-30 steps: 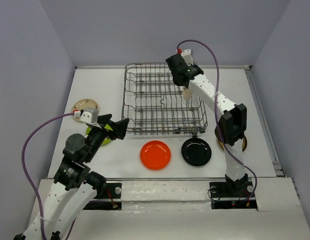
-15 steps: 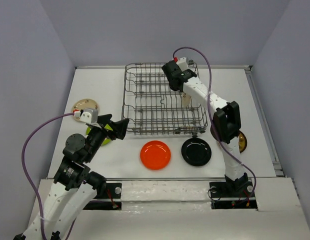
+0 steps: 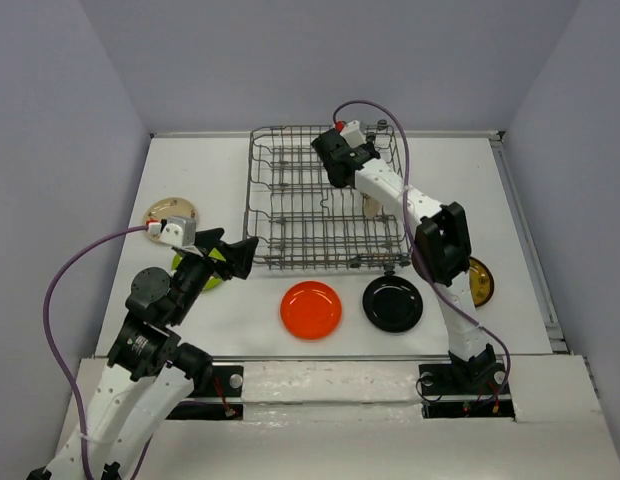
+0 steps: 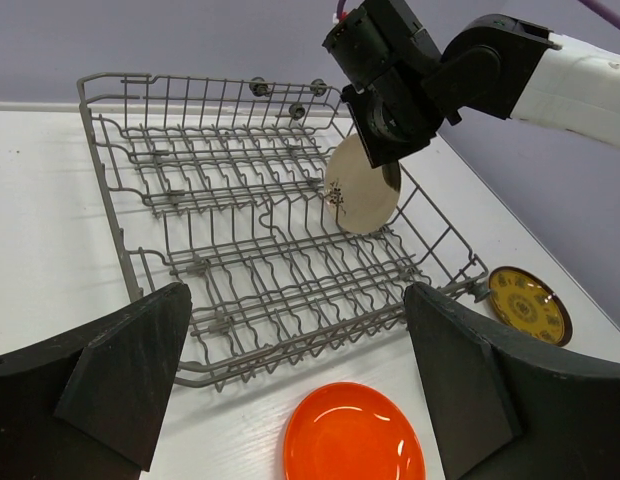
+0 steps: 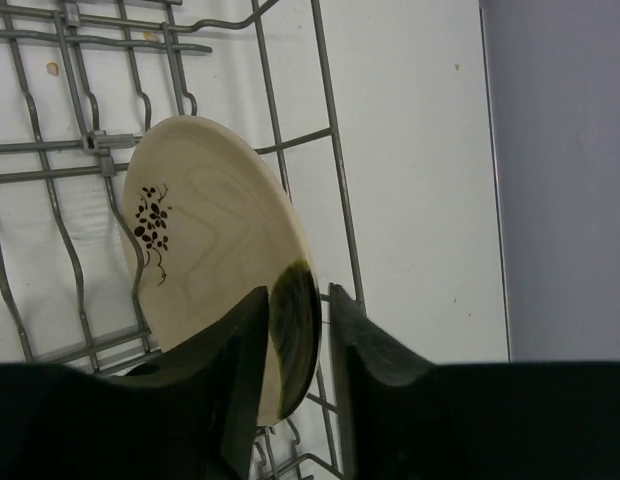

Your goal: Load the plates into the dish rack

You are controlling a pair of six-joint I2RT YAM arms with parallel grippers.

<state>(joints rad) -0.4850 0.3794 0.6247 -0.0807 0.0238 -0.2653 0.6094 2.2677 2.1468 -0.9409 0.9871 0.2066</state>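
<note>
Found the right hand [image 5: 295,295] over the far right part of the dish rack [image 3: 320,258], fingers opening around the upper rim of a cream plate [image 4: 362,190]; noted that plate on edge and tilted, a small dark sprig mark on its face, lower edge down among the wires beside the rack's right wall; could not tell whether it bore on the wires.

Found the left hand [image 4: 295,310] by the rack's near left corner, pointed toward the rack, fingers wide apart, gripping nothing.

Located the other plates flat on the worktop [image 3: 460,180], outside the rack:
- orange-red plate [image 3: 311,309] and glossy black plate [image 3: 393,303] side by side, not touching, just near of the rack's near wall;
- yellow plate [image 3: 478,281] with dark brown rim and pattern to the right of the black one, partly hidden behind the right arm [image 3: 440,240];
- second cream plate [image 3: 171,213] at the left, well apart from the rack;
- lime green plate [image 3: 215,272] just near of it, mostly hidden under the left arm [image 3: 155,300].
</note>
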